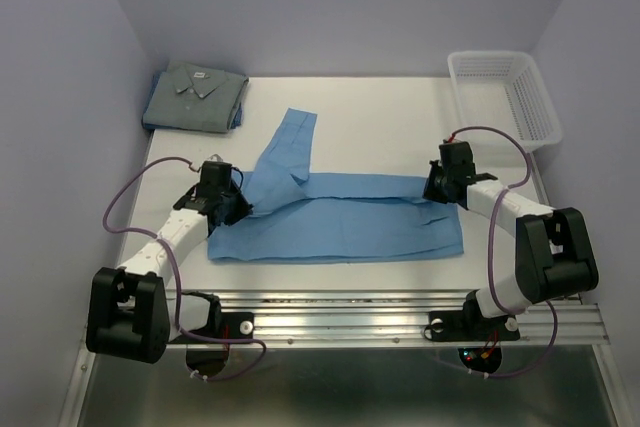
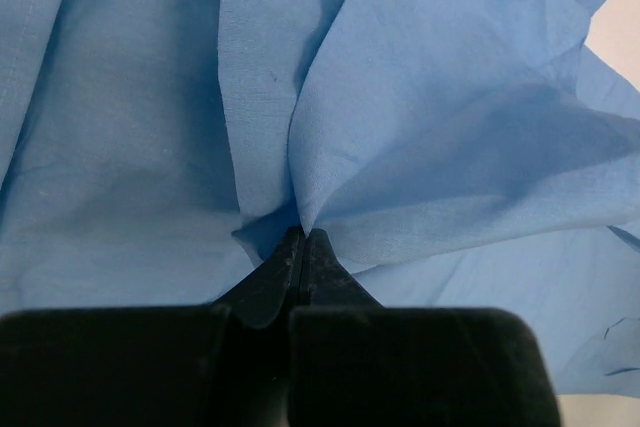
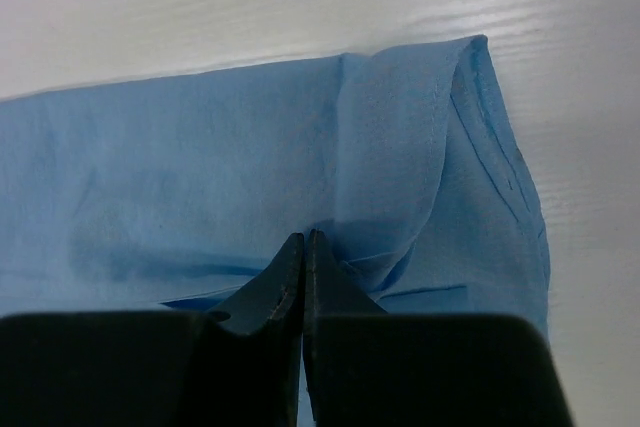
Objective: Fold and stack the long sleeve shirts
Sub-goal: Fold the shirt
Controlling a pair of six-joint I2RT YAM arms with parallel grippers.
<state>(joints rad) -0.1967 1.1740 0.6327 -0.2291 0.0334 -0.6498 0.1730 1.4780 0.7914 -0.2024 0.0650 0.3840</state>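
**Orientation.** The sky-blue shirt (image 1: 340, 217) lies spread on the table (image 1: 380, 112) with its long axis running left to right, parallel to the near edge. It forms a broad, flattened band. One sleeve (image 1: 290, 142) branches off the left part of the band and points diagonally toward the far side, ending in a squared cuff. The grey-blue shirt (image 1: 195, 97) lies folded into a compact rectangle at the far-left corner, collar toward the back wall, with a small white neck label (image 1: 200, 75) showing.

**Tools.** The left gripper (image 1: 235, 209) is clenched. In the left wrist view its fingertips (image 2: 303, 237) meet with no visible gap, and the cloth (image 2: 450, 127) gathers into radiating creases at the tips, so a pinch of fabric is grasped. The right gripper (image 1: 432, 187) is likewise clenched. In the right wrist view its fingertips (image 3: 304, 237) are pressed together on a raised fold of the cloth (image 3: 200, 177) beside a stitched hem.

**Relative position.** The sky-blue shirt spans the area between the two grippers. The left gripper grips it at the left end, near the base of the sleeve. The right gripper grips it at the far right corner of the band. The grey-blue shirt lies well apart from both grippers. A white mesh basket (image 1: 505, 97) stands at the far-right corner, apart from the cloth.
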